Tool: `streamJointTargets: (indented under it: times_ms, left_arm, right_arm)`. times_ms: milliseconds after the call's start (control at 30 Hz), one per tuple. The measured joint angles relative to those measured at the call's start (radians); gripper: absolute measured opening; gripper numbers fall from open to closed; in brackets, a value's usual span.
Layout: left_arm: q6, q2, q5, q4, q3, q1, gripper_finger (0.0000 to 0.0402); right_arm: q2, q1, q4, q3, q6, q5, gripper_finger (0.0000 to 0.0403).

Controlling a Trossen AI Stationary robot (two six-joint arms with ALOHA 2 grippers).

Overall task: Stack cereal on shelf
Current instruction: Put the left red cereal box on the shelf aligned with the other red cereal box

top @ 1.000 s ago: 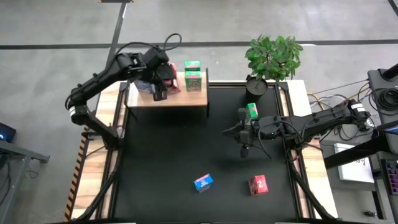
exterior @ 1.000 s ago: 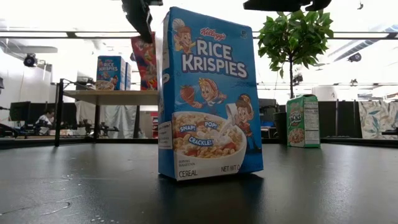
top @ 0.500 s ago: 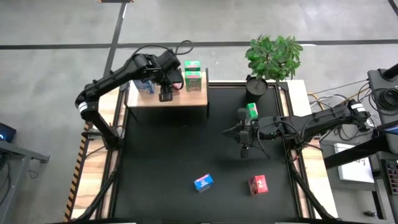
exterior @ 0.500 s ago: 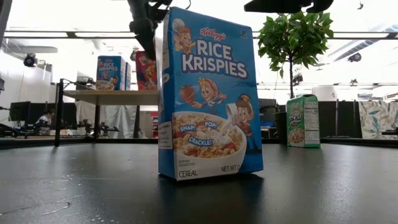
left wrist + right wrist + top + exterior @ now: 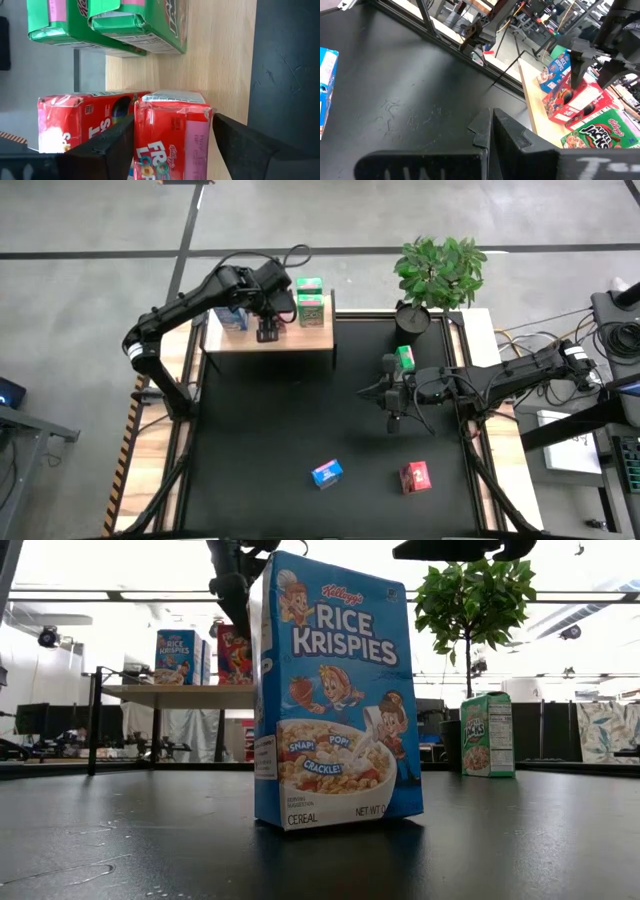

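High view, upper left: my left claw [image 5: 267, 332] straddles a red Froot Loops box [image 5: 172, 135] on the shelf [image 5: 300, 337], fingers apart; my right claw [image 5: 392, 423] hangs closed.

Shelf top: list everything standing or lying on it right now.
On the shelf: green boxes, blue boxes, and two red boxes under the left gripper, whose open fingers straddle one. The arm covers part of the board in the high view.
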Motion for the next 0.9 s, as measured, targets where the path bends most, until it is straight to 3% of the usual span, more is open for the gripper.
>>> streamJointTargets:
  times_ms: [367,633,767,900]
  left_arm:
    - [-0.011,-0.002,-0.012,-0.030,0.103,0.000,0.0245]
    - [-0.111,-0.014,0.014,-0.105,0.210,-0.031,0.0236]
    - [-0.150,-0.059,0.054,-0.089,0.183,-0.089,0.0226]
    - [-0.202,-0.124,0.054,-0.024,0.067,-0.165,0.0210]
  right_arm:
    - [0.000,0.000,0.000,0.000,-0.006,0.000,0.0009]
    - [0.000,0.000,0.000,0.000,-0.011,0.000,0.0009]
    - [0.000,0.000,0.000,0.000,-0.011,0.000,0.0009]
    - [0.000,0.000,0.000,0.000,-0.011,0.000,0.0009]
